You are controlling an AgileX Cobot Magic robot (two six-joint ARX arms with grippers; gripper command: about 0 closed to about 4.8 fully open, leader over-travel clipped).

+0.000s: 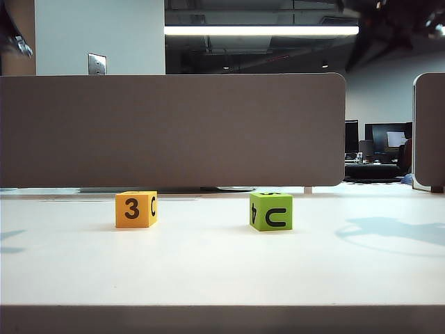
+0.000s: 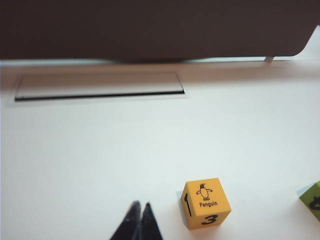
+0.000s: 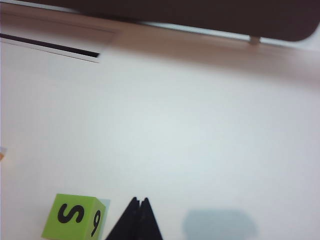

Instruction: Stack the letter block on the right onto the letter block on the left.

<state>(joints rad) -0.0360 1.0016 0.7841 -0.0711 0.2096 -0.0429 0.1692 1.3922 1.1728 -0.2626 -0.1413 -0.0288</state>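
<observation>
Orange cube block sits left on the white surface, green cube block well apart to its right. Left gripper and right gripper high above the table; both jaws clenched, empty.

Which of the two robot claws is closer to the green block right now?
Right. The right gripper, shut, hovers high above the table, with the green block near its fingertips in its wrist view. The left gripper, also shut, hangs high above the table, with the green one at the frame's edge.

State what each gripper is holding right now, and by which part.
Nothing. The left gripper is shut and empty high above the table; the right gripper is shut and empty, also high up.
</observation>
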